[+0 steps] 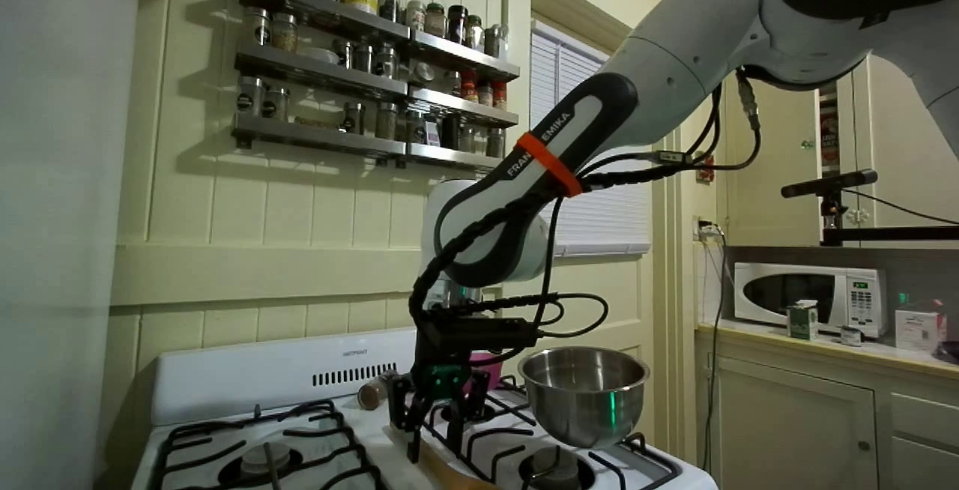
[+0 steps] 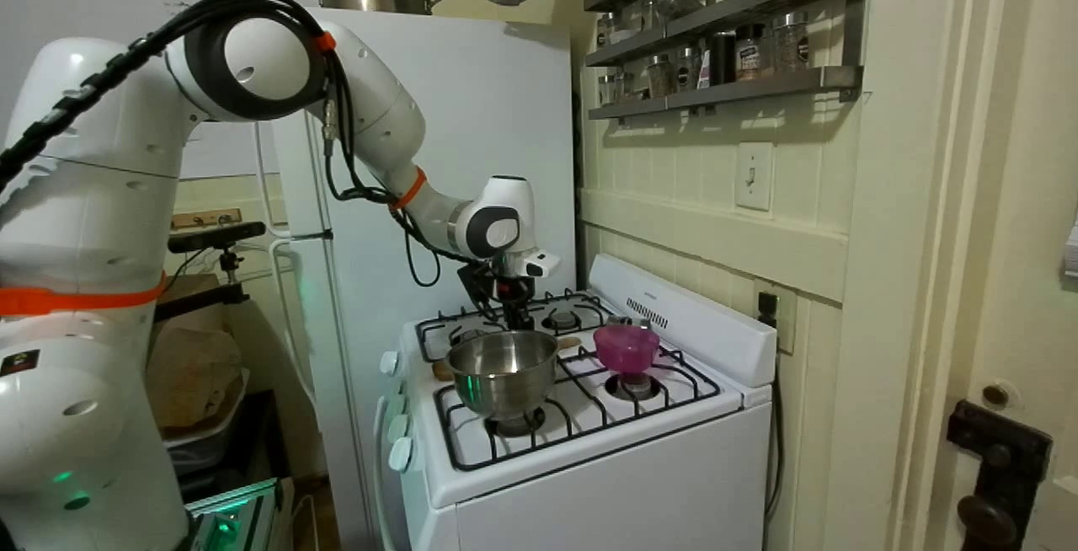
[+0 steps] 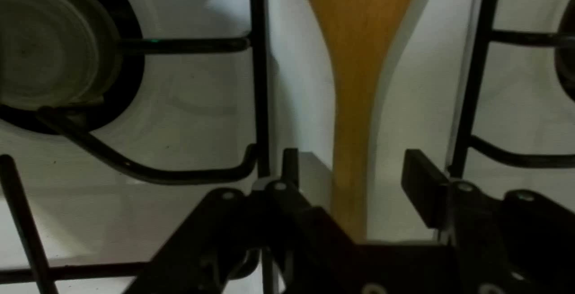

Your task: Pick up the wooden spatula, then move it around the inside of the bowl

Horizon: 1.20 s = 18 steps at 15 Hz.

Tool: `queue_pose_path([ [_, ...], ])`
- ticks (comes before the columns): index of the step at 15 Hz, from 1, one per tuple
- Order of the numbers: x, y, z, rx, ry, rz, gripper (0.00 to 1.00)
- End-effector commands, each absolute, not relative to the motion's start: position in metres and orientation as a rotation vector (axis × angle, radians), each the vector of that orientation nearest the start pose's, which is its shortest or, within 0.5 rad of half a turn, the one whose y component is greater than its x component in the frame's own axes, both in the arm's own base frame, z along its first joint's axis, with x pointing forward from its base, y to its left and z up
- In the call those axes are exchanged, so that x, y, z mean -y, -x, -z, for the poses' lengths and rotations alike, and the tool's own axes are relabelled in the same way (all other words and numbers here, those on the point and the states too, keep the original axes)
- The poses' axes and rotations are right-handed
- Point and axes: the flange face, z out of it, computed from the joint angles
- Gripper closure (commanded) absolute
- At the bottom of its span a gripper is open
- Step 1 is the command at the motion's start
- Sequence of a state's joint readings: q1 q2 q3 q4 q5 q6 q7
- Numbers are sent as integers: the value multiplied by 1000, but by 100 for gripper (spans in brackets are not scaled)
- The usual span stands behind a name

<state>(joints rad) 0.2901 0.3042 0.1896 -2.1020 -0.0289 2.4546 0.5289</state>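
The wooden spatula (image 3: 355,69) lies flat on the white strip between the stove grates, its broad head towards the top of the wrist view and cut off there. My gripper (image 3: 353,170) is open, pointing down, with one finger on either side of the thin handle. Bare stove top shows between the handle and each finger, so neither touches it. The handle's far end is hidden under the gripper body. In both exterior views the silver metal bowl (image 1: 584,400) (image 2: 503,387) sits upright on a front burner, apart from the gripper.
Black grate bars (image 3: 261,82) flank the spatula on both sides. A small pink bowl (image 2: 626,350) stands on a back burner. Near the stove's back panel (image 1: 285,374) a small jar (image 1: 371,393) lies on its side. Spice shelves (image 1: 322,70) hang on the wall above.
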Motion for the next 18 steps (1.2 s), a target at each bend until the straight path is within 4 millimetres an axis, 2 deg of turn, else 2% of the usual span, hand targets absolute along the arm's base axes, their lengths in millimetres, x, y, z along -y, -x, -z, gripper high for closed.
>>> queue_pose_path([
  [1,-276,-518,-273,-10,3078,52,35],
  [2,-277,-518,-272,-3,3080,51,33],
  [4,-278,-517,-270,0,3080,44,47],
  [5,-279,-516,-269,3,3081,40,63],
  [7,-278,-516,-267,5,3082,36,79],
  [10,-276,-516,-266,9,3083,29,95],
  [11,-275,-515,-265,14,3087,25,91],
  [12,-275,-515,-265,16,3089,22,95],
  [14,-273,-514,-268,9,3088,25,95],
  [16,-274,-511,-280,-14,3095,42,95],
  [18,-270,-506,-302,-63,3103,93,95],
])
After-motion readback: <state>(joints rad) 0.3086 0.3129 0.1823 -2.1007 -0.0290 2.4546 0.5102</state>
